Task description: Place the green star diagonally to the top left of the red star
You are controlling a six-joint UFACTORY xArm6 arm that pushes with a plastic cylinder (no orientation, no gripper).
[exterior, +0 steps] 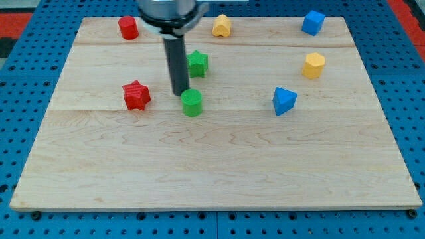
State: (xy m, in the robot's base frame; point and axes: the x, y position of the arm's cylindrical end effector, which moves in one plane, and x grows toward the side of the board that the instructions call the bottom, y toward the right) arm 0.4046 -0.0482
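Green star sits just right and slightly far of my tip; red star lies left. No hand exists to judge.

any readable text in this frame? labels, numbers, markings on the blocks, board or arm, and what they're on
None. No words, numbers or signs show on the wooden board, the blue pegboard under it, the rod ending in my tip, or blocks such as the green star and red star.
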